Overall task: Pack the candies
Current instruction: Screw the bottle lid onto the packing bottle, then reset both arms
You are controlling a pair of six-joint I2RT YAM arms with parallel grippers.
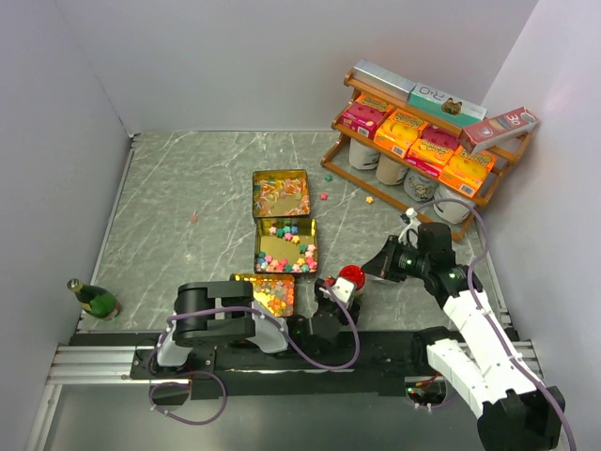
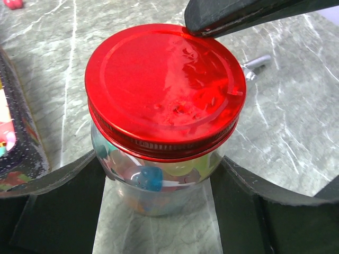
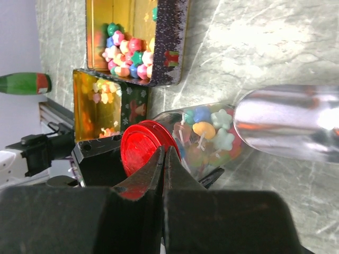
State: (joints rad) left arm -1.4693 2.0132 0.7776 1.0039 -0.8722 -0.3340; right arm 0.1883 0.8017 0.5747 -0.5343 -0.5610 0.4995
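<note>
A clear jar packed with mixed candies stands on the marble table with a red lid on top. My left gripper is shut on the jar, a black finger pressed against each side of the glass. My right gripper is shut with nothing between its fingers, and its tip touches the lid's rim. From above, the jar sits between both grippers near the arm bases. More candies lie in open gold tins, and a few loose ones are on the table.
Three gold tins run in a line left of the jar. A shiny metal scoop lies beside the jar. A wooden shelf of orange and pink boxes stands at the back right. A green bottle stands at the near left.
</note>
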